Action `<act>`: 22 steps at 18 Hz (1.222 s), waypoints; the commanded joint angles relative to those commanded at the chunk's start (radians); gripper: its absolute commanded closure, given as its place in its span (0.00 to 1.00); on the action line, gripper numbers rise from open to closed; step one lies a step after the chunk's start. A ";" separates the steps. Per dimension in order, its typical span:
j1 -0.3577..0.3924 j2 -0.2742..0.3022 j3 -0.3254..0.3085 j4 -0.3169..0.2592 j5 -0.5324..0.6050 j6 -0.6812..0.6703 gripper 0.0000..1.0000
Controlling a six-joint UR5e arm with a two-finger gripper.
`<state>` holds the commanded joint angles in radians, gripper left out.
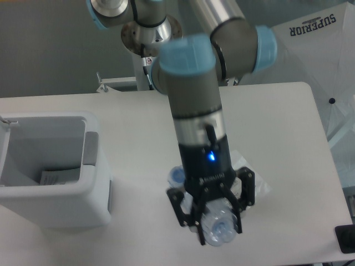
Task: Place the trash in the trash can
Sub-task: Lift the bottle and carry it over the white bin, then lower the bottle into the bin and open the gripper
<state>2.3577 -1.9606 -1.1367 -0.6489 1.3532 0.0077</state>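
Observation:
The clear blue-tinted bottle point(217, 226) is held slanted in my gripper, well above the table, its base toward the camera. A blue cap-like end point(176, 176) shows to the left behind the gripper. My gripper point(220, 228) points down over the bottle, with its black fingers point(202, 231) pressed against both sides of the body. The transparent plastic bag point(256, 184) lies crumpled on the table just right of the gripper and is partly hidden by it. The white trash can point(61, 213) with a grey side panel stands at the left. A flat printed piece point(58, 177) lies inside it.
The white table point(277, 122) ends close in front of the gripper. A black object point(345, 239) sits at the bottom right corner. A white cloth printed "SUPERIOR" point(313, 27) hangs beyond the table's right edge. The arm's base mount point(150, 33) is at the back.

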 joint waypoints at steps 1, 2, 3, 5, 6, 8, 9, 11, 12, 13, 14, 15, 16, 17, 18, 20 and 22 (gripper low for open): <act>-0.003 0.014 0.003 0.002 -0.009 0.000 0.34; -0.015 0.026 0.003 0.002 -0.012 0.000 0.34; -0.037 0.040 0.002 0.002 -0.014 0.000 0.34; -0.066 0.060 0.003 0.002 -0.014 -0.012 0.34; -0.072 0.068 0.002 0.002 -0.014 -0.021 0.34; -0.089 0.080 0.002 0.002 -0.014 -0.025 0.34; -0.112 0.081 0.000 0.002 -0.014 -0.023 0.34; -0.158 0.081 -0.011 0.002 -0.014 -0.021 0.34; -0.173 0.078 -0.014 0.002 -0.014 -0.021 0.34; -0.195 0.074 -0.020 0.002 -0.014 -0.021 0.34; -0.221 0.071 -0.032 0.002 -0.012 -0.020 0.34; -0.236 0.065 -0.040 0.002 -0.012 -0.020 0.34; -0.253 0.065 -0.049 0.002 -0.012 -0.020 0.34; -0.273 0.065 -0.066 0.002 -0.011 -0.015 0.34; -0.287 0.066 -0.078 0.002 -0.011 -0.015 0.34; -0.314 0.071 -0.110 0.002 -0.009 -0.015 0.34; -0.331 0.074 -0.143 0.002 -0.005 -0.018 0.34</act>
<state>2.0264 -1.8868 -1.2792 -0.6473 1.3484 -0.0107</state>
